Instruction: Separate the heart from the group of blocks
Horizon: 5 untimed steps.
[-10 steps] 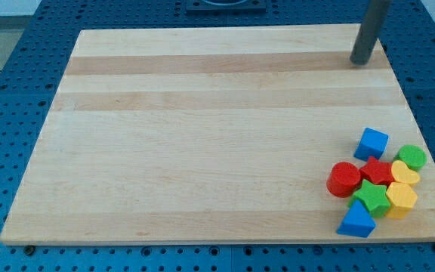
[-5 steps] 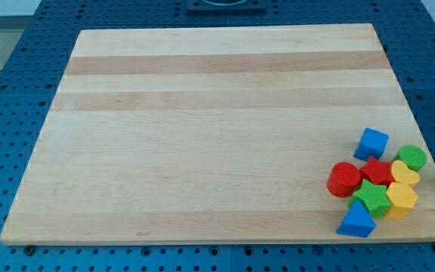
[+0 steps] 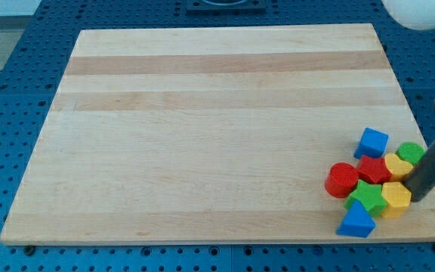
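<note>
The yellow heart (image 3: 396,165) lies in a tight cluster near the board's bottom right corner. Around it are a red star (image 3: 373,170), a green round block (image 3: 408,152), a yellow hexagon (image 3: 396,199), a green star (image 3: 368,197), a red cylinder (image 3: 342,180), a blue cube (image 3: 371,142) and a blue triangle (image 3: 356,221). My tip (image 3: 418,198) is at the cluster's right side, against the yellow hexagon and just below right of the heart. The rod slants up to the view's right and hides part of the green round block.
The wooden board (image 3: 202,136) lies on a blue perforated table (image 3: 6,113). The cluster sits close to the board's right and bottom edges. A white rounded part of the arm (image 3: 421,11) shows at the view's top right.
The rod left the board's top right corner, came in from the view's right and now touches the cluster. The yellow heart, yellow hexagon and red cylinder have shifted slightly left.
</note>
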Tool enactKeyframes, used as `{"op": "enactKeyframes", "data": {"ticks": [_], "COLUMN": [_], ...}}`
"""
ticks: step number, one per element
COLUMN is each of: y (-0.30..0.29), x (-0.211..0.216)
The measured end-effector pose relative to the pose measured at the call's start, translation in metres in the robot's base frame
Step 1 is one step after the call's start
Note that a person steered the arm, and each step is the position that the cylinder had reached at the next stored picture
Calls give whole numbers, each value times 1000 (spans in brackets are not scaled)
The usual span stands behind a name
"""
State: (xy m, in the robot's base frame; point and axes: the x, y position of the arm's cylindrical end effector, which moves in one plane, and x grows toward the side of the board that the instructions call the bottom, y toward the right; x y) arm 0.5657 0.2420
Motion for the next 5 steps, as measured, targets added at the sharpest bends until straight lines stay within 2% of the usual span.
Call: {"op": "enactKeyframes", "data": {"ticks": [2,5], "y": [0,-43], "x": [-27,-60]}}
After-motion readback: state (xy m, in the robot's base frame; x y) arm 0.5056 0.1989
